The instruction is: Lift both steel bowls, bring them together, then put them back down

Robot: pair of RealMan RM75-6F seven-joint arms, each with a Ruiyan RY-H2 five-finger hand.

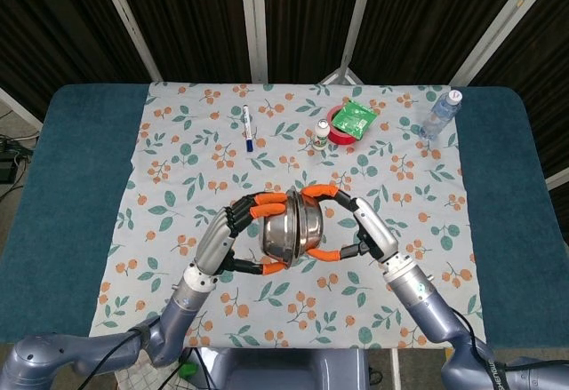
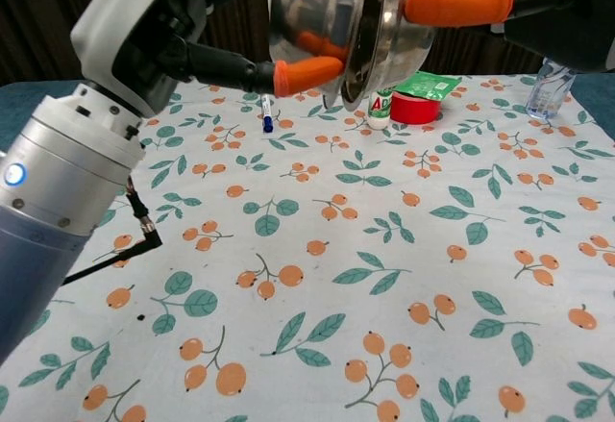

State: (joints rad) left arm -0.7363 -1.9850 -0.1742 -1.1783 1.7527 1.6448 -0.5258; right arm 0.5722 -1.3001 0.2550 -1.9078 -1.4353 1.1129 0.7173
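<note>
Two steel bowls are held on edge above the floral cloth, mouths facing each other and rims touching. My left hand [image 1: 233,235] grips the left bowl [image 1: 276,235], with orange fingertips over its upper rim and the thumb at its lower rim. My right hand [image 1: 363,230] grips the right bowl [image 1: 310,227] the same way. In the chest view the left bowl [image 2: 312,9] and right bowl [image 2: 408,13] hang high at the top, overlapping, and an orange fingertip [image 2: 309,73] of the left hand shows below them.
At the far side of the cloth [image 1: 178,186] lie a blue marker [image 1: 247,127], a small white bottle [image 1: 321,133], a red tape roll [image 1: 339,134] under a green packet [image 1: 356,116], and a water bottle [image 1: 441,113] at the far right.
</note>
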